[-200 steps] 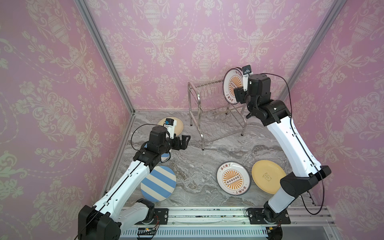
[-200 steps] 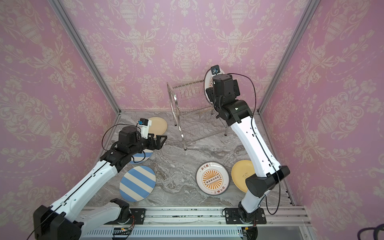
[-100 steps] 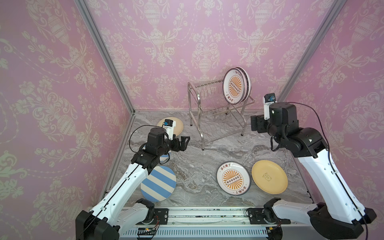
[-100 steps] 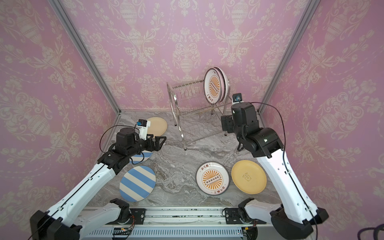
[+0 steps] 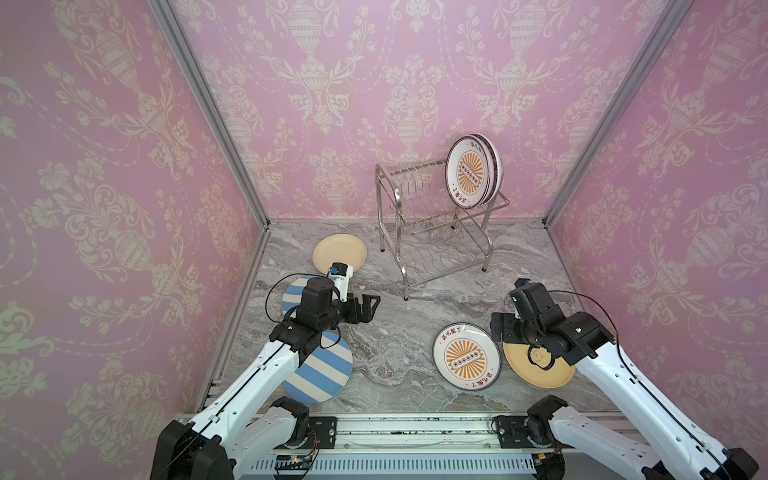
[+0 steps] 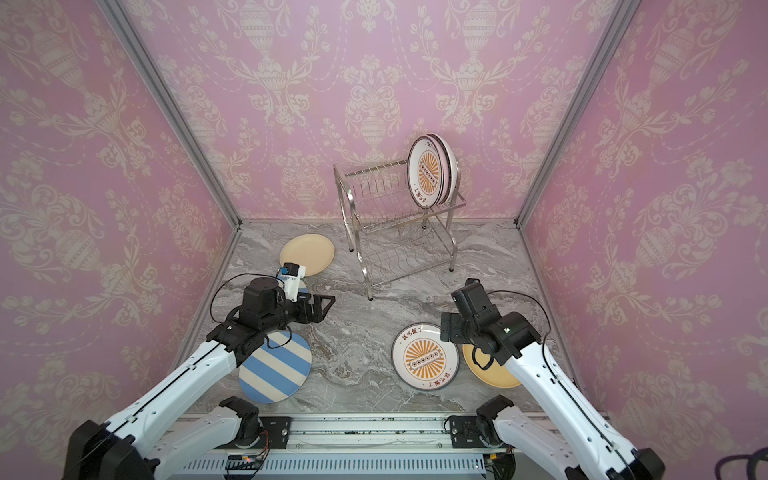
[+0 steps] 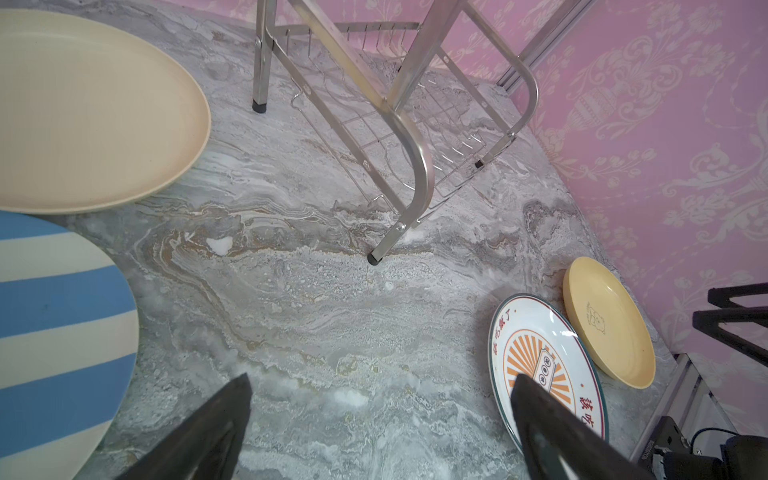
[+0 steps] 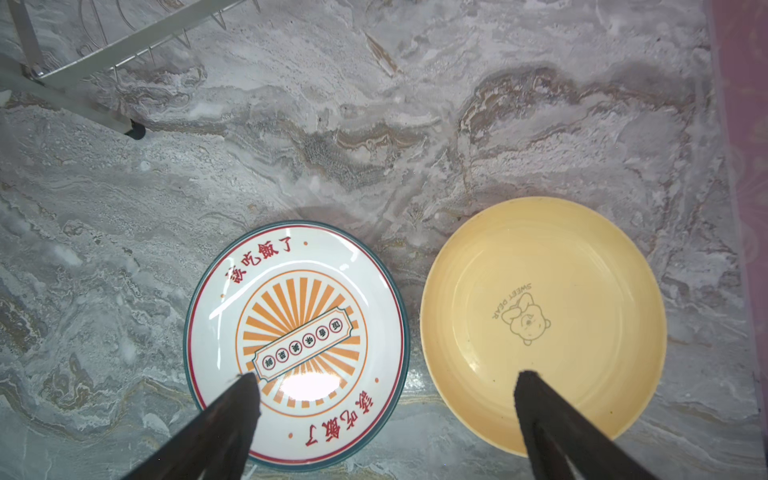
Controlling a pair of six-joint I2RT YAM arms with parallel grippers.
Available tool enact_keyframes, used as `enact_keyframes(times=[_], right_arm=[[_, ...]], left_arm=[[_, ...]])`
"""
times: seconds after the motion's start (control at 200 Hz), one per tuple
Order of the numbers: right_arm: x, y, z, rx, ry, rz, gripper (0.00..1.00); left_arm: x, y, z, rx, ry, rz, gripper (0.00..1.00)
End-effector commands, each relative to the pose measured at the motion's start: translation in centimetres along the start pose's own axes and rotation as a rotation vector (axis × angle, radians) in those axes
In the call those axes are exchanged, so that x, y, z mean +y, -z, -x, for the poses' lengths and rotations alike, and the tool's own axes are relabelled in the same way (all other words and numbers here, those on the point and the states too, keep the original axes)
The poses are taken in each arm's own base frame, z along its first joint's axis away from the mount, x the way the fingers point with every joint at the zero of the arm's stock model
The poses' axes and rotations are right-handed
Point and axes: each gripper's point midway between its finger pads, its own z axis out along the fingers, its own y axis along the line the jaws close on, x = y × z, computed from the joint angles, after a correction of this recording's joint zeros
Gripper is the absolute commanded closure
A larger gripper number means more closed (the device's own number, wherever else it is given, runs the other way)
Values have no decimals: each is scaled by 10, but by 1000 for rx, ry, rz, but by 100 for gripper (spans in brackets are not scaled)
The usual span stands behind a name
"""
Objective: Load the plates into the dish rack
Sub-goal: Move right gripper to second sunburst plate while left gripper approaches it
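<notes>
The steel dish rack [image 5: 432, 232] stands at the back. A sunburst plate [image 5: 471, 172] stands upright at the right end of its top tier, with more plates behind it. Flat on the marble lie another sunburst plate [image 8: 297, 345], a yellow plate [image 8: 544, 320], a cream plate [image 5: 338, 253] and a blue-striped plate [image 5: 322, 370]. A second striped plate [image 5: 291, 293] is half hidden under the left arm. My right gripper [image 8: 384, 380] hangs open and empty above the gap between the sunburst and yellow plates. My left gripper [image 7: 381, 377] is open and empty over bare marble near the rack's front foot.
Pink patterned walls [image 5: 124, 208] close in the left, back and right sides. A metal rail [image 5: 415, 428] carrying both arm bases runs along the front edge. The rack's lower tier [image 6: 399, 253] holds no plates.
My right arm has left the rack's top tier and swung down and forward over the two plates at the front right. The sunburst plate stays in the rack. The left arm moved down a little.
</notes>
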Motion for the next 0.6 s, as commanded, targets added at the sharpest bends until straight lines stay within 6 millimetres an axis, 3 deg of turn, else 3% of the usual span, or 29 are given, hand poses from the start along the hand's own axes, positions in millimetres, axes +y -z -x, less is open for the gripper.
enact_keyframes(times=[0.0,0.105,0.225,0.425,0.595], right_arm=[[3,-15,-23,75,-135,31,3],[3,-35,-50,188,-171,27,3],[9,-42,-72,274,-213,58,3],[1,-43,-88,299,-264,36,3],[13,-59,-101,341,-308,102,2]], left_arm=[[-4,-10,-8,3,50,-32,1],[-7,-24,-17,31,70,-57,1],[-13,-38,-25,55,56,-61,1],[-22,-54,-32,98,52,-80,1],[-25,-66,-38,138,57,-89,1]])
